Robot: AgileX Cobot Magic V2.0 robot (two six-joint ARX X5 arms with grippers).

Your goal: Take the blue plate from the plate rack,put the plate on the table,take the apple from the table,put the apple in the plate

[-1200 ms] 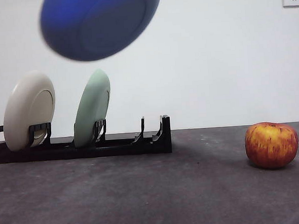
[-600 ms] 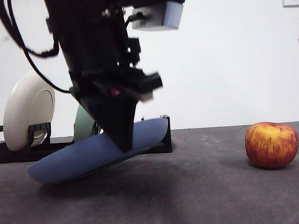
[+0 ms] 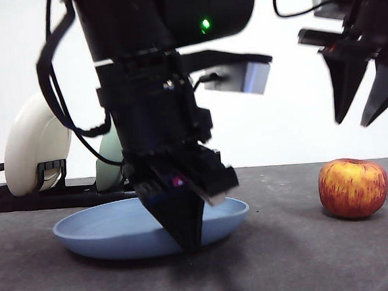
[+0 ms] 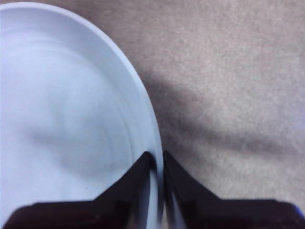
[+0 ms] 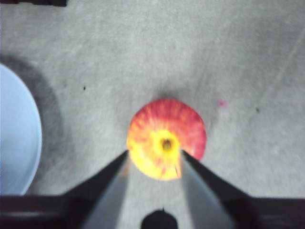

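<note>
The blue plate (image 3: 107, 231) lies flat on the table (image 3: 286, 258), in front of the plate rack (image 3: 26, 195). My left gripper (image 3: 186, 237) is shut on the plate's near right rim. In the left wrist view the two jaws (image 4: 157, 155) pinch the rim of the plate (image 4: 62, 114). The apple (image 3: 353, 187) sits on the table at the right, apart from the plate. My right gripper (image 3: 362, 112) hangs open and empty above it. In the right wrist view its jaws (image 5: 155, 153) stand either side of the apple (image 5: 167, 129), well above it.
A cream plate (image 3: 36, 143) stands in the rack at the left. A pale green plate (image 3: 108, 170) stands beside it, mostly hidden by the left arm. The blue plate's edge (image 5: 19, 138) shows in the right wrist view. A wall socket is hidden by the right arm.
The left arm has lowered the blue plate from a tilt just above the table to flat on it. The right gripper has come down into view above the apple.
</note>
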